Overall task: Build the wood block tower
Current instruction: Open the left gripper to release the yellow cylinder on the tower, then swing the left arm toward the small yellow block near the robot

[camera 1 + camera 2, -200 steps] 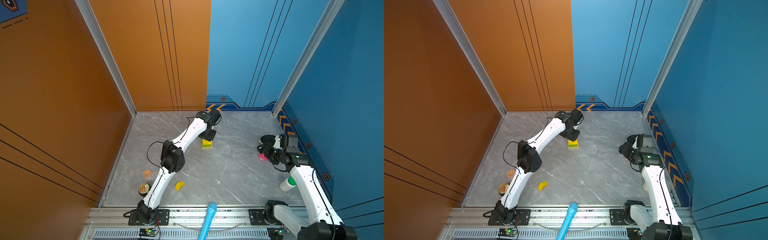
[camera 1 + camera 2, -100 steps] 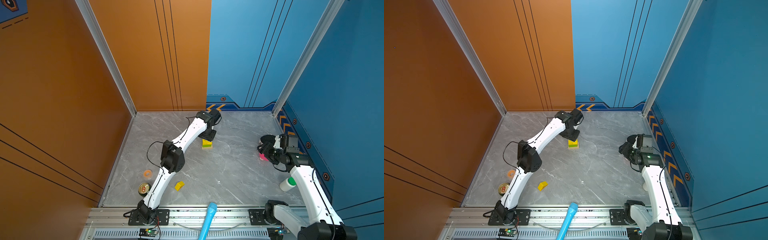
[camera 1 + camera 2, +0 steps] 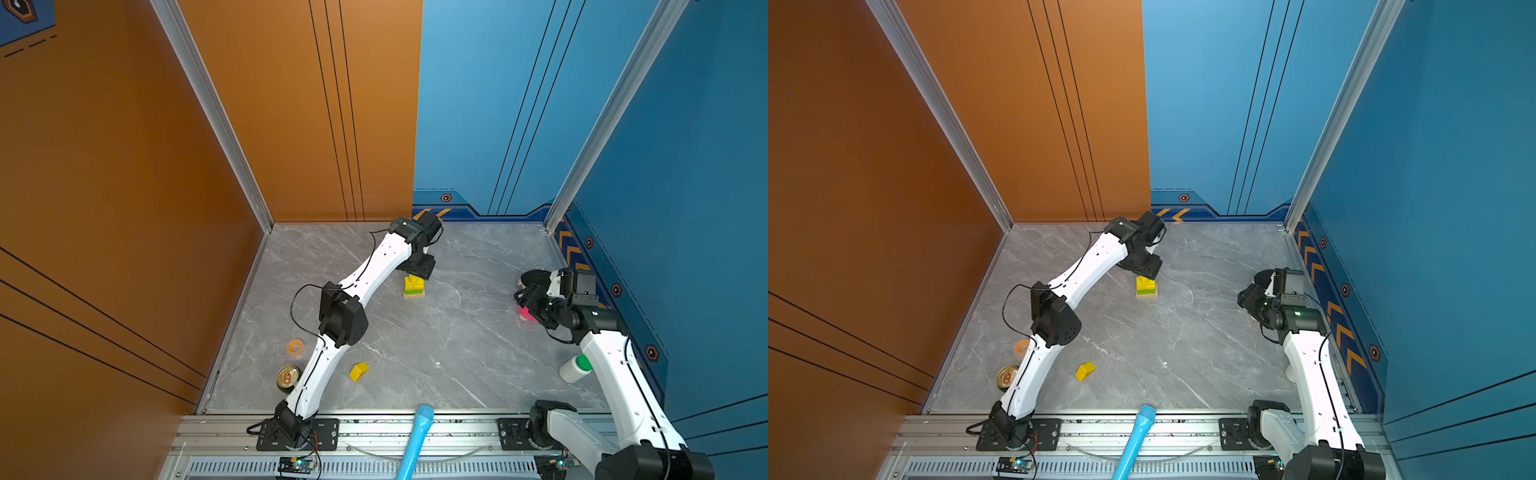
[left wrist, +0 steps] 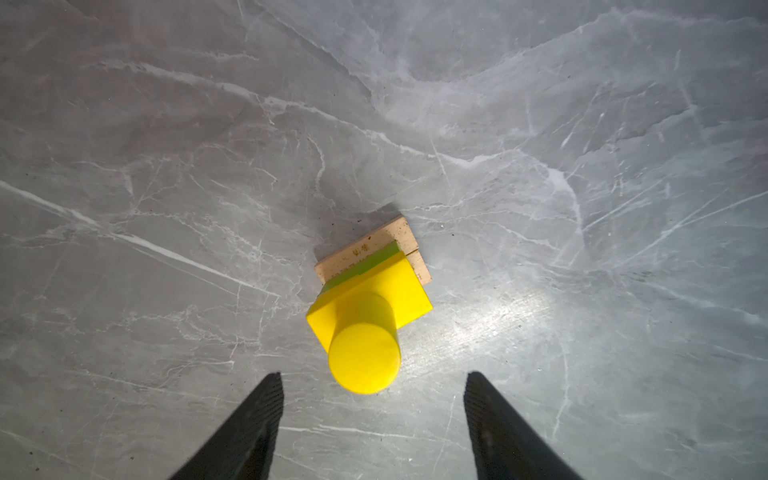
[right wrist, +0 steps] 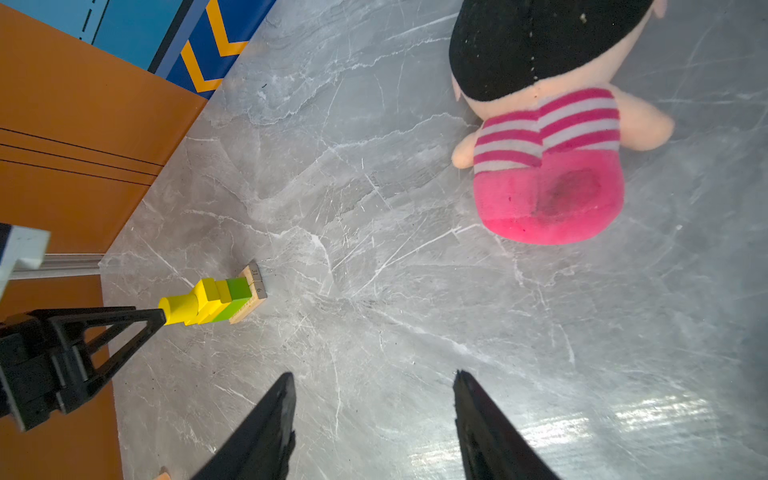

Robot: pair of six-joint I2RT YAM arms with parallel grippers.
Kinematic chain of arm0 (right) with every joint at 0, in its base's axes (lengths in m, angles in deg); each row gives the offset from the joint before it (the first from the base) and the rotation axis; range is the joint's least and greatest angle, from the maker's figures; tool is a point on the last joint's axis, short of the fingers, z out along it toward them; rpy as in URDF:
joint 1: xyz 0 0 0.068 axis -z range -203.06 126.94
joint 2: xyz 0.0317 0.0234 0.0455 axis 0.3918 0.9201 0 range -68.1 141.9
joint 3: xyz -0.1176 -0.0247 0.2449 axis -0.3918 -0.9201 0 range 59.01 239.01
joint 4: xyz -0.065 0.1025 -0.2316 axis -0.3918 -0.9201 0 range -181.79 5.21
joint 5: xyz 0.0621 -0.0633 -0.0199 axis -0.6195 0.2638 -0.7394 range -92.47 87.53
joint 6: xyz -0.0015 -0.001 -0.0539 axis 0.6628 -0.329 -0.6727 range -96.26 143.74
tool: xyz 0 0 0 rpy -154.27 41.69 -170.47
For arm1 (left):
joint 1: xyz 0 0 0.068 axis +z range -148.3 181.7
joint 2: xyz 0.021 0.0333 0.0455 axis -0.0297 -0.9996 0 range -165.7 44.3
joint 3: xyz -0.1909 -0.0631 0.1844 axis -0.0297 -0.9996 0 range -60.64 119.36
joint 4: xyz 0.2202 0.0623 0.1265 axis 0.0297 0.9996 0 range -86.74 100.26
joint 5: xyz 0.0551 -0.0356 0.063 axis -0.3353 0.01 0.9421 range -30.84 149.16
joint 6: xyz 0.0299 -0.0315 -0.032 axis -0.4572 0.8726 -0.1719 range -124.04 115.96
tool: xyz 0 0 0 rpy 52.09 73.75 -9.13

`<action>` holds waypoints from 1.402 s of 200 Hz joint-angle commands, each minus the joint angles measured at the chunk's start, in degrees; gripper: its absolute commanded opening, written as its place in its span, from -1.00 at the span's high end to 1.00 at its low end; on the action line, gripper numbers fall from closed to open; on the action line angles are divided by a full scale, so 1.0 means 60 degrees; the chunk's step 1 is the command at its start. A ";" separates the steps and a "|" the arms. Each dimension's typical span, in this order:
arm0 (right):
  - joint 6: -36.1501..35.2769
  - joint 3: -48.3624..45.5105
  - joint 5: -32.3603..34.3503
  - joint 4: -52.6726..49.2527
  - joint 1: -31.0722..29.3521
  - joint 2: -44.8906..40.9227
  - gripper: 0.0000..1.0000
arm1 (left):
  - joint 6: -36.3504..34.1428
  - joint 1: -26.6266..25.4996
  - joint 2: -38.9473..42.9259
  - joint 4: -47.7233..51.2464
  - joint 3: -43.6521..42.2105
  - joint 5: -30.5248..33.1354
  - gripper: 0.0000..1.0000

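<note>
Right wrist, plush doll (image 5: 548, 187), tower (image 5: 216, 299) well apart

Grey marble floor (image 3: 415, 353), orange wall (image 3: 124, 166), blue wall (image 3: 478, 104), aluminium corner posts (image 3: 215, 112).

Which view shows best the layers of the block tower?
The right wrist view: it sees the tower from the side, so the tan planks, green layer and yellow cylinder stand apart. The left wrist view looks down, and the cylinder hides much. In both top views the tower is tiny.
</note>
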 commanded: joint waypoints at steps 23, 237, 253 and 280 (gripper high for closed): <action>0.0164 0.0061 -0.0130 0.0374 -0.0256 0.0117 -0.30 | -0.0097 0.0037 0.2171 0.0131 -0.0388 0.0378 -0.43; 0.0051 -0.0030 0.0369 0.0774 -0.2726 0.0379 -0.40 | 0.3435 -0.1713 1.1378 -0.2340 -1.4689 0.1482 -0.37; 0.0065 -0.0012 0.0422 0.0774 -0.2824 0.0392 -0.41 | 0.3333 -0.1766 1.1158 -0.2679 -1.5029 0.1486 -0.38; 0.0065 0.0028 0.0500 0.0690 -0.2858 0.0379 -0.42 | 0.2901 -0.1791 1.0800 -0.3618 -1.5600 0.0820 -0.39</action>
